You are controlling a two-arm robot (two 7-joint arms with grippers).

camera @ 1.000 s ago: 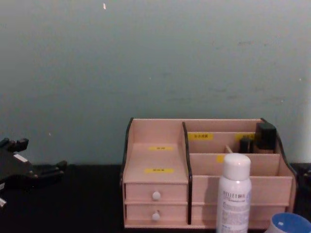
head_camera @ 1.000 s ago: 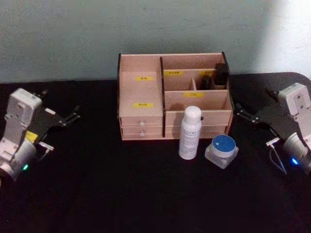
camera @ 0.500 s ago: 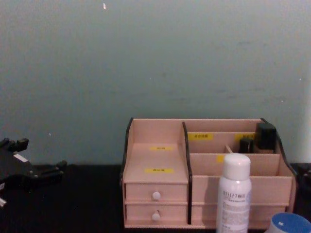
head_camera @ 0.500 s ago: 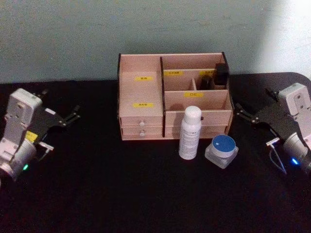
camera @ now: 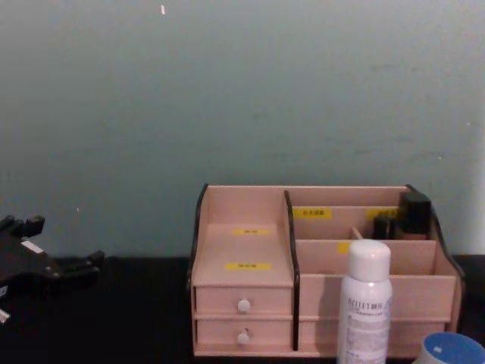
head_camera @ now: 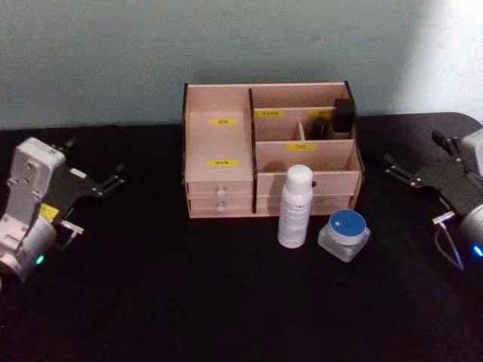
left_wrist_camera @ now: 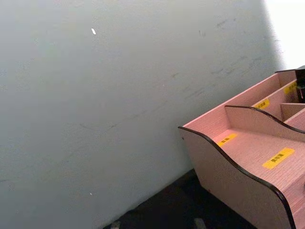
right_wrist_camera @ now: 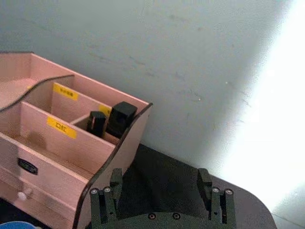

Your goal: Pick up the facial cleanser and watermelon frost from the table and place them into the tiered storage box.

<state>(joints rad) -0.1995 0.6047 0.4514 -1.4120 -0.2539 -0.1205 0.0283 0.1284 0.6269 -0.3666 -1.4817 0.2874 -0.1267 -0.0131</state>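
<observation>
Nothing held yet. The right gripper (head_camera: 411, 148) has its jaws apart and hovers off the right end of the tiered storage box (head_camera: 219, 142). The left gripper (head_camera: 94, 161) is also spread, parked well off the box's other end. Inboard of the right gripper and closest to it is the watermelon frost (head_camera: 345, 234). The facial cleanser (head_camera: 295, 205) stands upright just past it, in front of the box.

Suggest taking the jar first, since it blocks the side line to the bottle. Come in level from the side and grip low on the glass body. Keep the inner finger clear of the bottle; it's tall and likely tippy.
</observation>
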